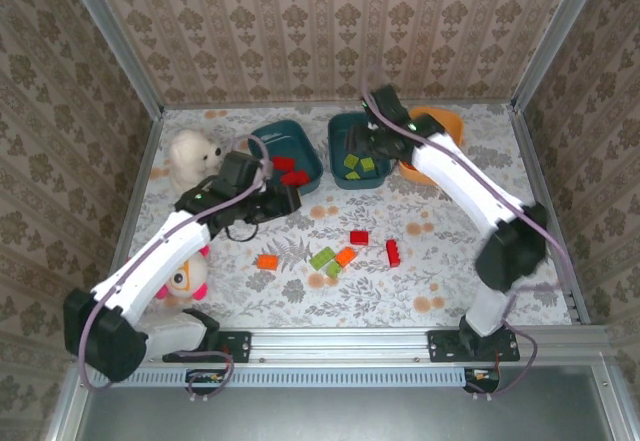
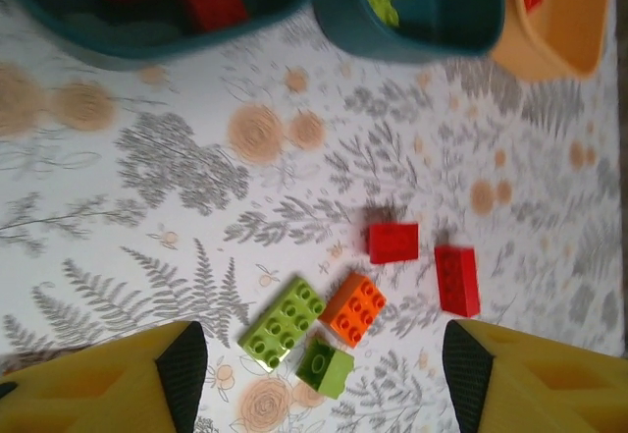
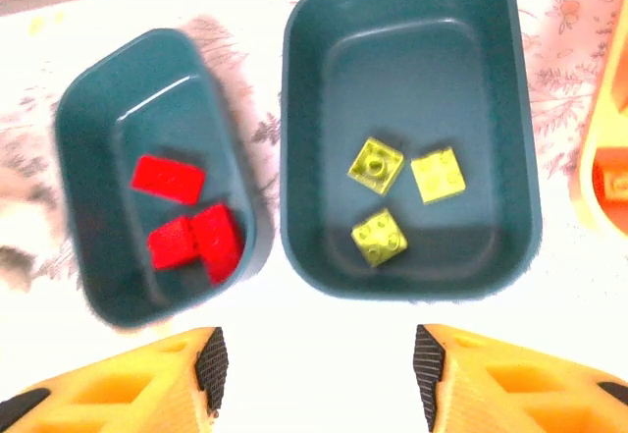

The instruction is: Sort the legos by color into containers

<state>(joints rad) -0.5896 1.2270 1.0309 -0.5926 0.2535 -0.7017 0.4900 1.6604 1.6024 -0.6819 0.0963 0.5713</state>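
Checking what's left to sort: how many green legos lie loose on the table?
2: a long green lego and a small green lego beside it, both next to an orange lego. The left arm may hide others.

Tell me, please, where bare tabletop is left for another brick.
The near strip of floral tablecloth, between the red, orange and green plastic bricks and the metal front rail, is bare. So is the cloth between those bricks and the two dark teal plastic bins. Crowded: the brick cluster and the bin row.
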